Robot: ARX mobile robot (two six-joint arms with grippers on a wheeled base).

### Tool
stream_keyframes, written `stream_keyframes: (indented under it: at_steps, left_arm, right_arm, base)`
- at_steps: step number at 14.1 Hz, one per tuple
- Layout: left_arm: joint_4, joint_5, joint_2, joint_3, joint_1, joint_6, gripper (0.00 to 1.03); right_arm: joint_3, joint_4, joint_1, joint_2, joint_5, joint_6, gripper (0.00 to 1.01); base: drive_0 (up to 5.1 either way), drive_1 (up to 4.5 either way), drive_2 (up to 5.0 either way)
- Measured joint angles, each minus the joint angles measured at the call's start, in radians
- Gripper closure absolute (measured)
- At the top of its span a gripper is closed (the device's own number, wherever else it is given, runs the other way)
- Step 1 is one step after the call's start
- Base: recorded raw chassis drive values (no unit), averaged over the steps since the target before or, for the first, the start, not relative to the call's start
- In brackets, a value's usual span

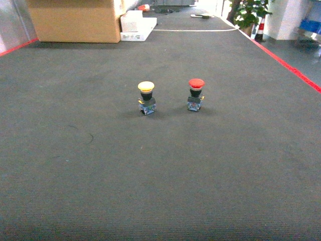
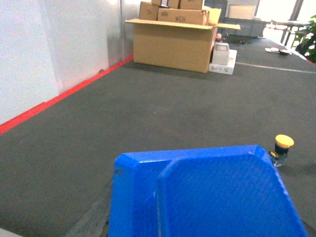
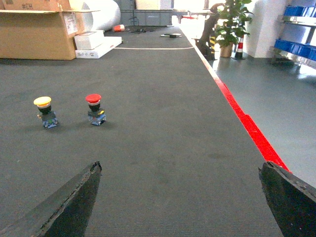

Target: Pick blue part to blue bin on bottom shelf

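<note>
A big blue plastic shape (image 2: 217,197) with chamfered corners and a raised textured panel fills the bottom of the left wrist view. It hides the left gripper's jaws, and I cannot tell whether it is the blue part or a blue bin. My right gripper (image 3: 180,167) is open over bare dark carpet, with its dark fingers (image 3: 74,202) far apart and nothing between them. Blue bins (image 3: 296,48) sit on a steel rack far off at the right edge of the right wrist view. Neither gripper shows in the head view.
A yellow push button (image 1: 146,97) and a red push button (image 1: 195,94) stand upright on the dark carpet (image 1: 160,175). The same two, the yellow push button (image 3: 44,111) and the red push button (image 3: 95,109), lie ahead-left of my right gripper. A cardboard box (image 1: 75,20) and white boxes (image 1: 136,26) stand at the back left. Red tape (image 3: 247,123) edges the carpet.
</note>
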Motion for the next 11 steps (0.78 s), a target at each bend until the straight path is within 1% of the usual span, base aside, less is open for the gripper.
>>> stream_keyframes:
  at_steps: [2, 3, 11]
  left_arm:
    - [-0.002, -0.017, 0.009, -0.010, -0.051, -0.018, 0.59]
    - [0.024, -0.037, 0.015, -0.012, -0.079, -0.017, 0.59]
    - [0.020, -0.041, 0.016, -0.012, -0.083, -0.018, 0.59]
  right_arm:
    - [0.000, 0.000, 0.000, 0.000, 0.000, 0.000, 0.03]
    - [0.000, 0.000, 0.000, 0.000, 0.000, 0.000, 0.03]
    - [0.000, 0.000, 0.000, 0.000, 0.000, 0.000, 0.03]
  base:
    - [0.0, 0.00, 0.0]
    - [0.0, 0.00, 0.0]
    - [0.0, 0.00, 0.0]
